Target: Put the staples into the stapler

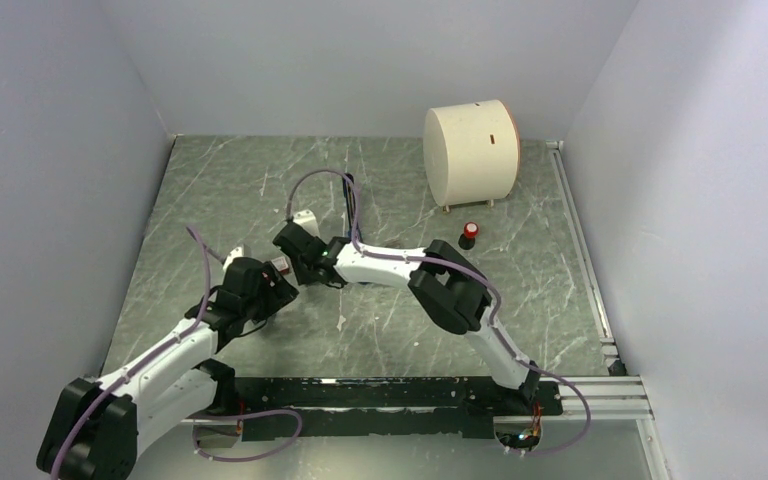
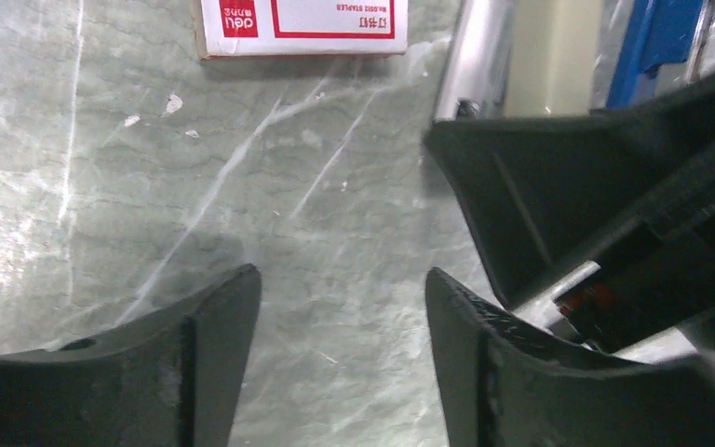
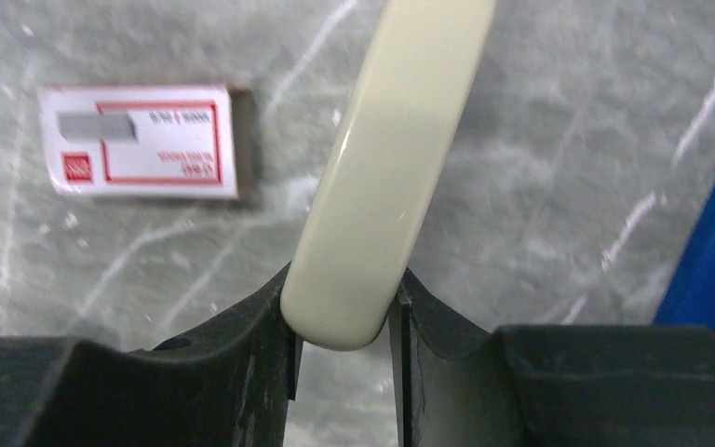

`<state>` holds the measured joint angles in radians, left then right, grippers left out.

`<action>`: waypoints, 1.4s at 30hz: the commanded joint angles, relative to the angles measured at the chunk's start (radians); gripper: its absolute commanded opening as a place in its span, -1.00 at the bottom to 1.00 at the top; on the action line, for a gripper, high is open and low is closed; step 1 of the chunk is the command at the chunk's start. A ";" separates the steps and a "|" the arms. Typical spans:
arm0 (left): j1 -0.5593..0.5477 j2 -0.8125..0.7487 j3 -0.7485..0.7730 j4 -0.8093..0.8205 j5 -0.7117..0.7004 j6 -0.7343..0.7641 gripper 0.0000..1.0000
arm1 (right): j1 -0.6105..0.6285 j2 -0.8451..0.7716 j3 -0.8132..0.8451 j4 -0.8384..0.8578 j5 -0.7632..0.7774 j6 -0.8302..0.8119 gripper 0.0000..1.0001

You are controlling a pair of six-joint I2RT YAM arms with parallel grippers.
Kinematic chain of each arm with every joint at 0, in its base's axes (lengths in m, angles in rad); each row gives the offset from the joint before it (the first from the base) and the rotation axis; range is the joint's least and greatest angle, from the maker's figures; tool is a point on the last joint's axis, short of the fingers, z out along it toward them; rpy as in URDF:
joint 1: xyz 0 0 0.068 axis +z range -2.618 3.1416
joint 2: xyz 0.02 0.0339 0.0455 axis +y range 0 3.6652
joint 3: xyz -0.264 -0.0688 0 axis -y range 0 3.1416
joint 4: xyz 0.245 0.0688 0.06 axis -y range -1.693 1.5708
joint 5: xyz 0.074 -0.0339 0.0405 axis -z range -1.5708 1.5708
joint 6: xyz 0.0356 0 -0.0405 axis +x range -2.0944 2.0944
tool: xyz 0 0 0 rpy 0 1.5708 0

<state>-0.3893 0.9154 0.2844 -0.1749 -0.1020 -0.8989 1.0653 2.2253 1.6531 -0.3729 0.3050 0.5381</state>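
My right gripper is shut on the rounded end of a cream-coloured arm, which belongs to the stapler. A separate blue thing shows at the right edge of the right wrist view. In the left wrist view the same stapler appears as a cream part and a silvery metal rail, beside the separate blue plastic. A white and red staples box lies flat on the table ahead of my left gripper, which stands open over bare marble. The right gripper's black fingers sit close to its right.
A large cream drum stands on its side at the back right, with a small red and black cap in front of it. Both arms meet at the table's left middle. Grey walls close in three sides.
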 commanded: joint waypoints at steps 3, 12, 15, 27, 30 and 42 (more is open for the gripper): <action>-0.003 -0.046 0.026 -0.077 -0.036 0.003 0.64 | -0.021 0.088 0.119 -0.006 0.024 -0.022 -0.26; -0.003 -0.113 0.053 -0.099 -0.026 0.050 0.79 | -0.101 -0.114 0.066 -0.026 -0.125 -0.040 0.18; -0.003 -0.161 0.056 -0.109 -0.029 0.070 0.76 | -0.150 -0.207 0.015 -0.015 -0.129 -0.055 0.20; -0.003 -0.144 0.068 -0.078 0.048 0.103 0.67 | -0.259 -0.201 0.058 0.085 0.112 -0.263 0.75; -0.003 -0.128 0.067 -0.059 0.080 0.104 0.66 | -0.265 -0.130 0.131 0.080 0.148 -0.306 0.77; -0.003 -0.068 0.059 -0.014 0.142 0.085 0.52 | -0.312 0.008 0.297 0.074 0.135 -0.371 0.52</action>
<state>-0.3897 0.8322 0.3202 -0.2359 -0.0135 -0.8154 0.7795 2.1967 1.8744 -0.3058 0.4412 0.1974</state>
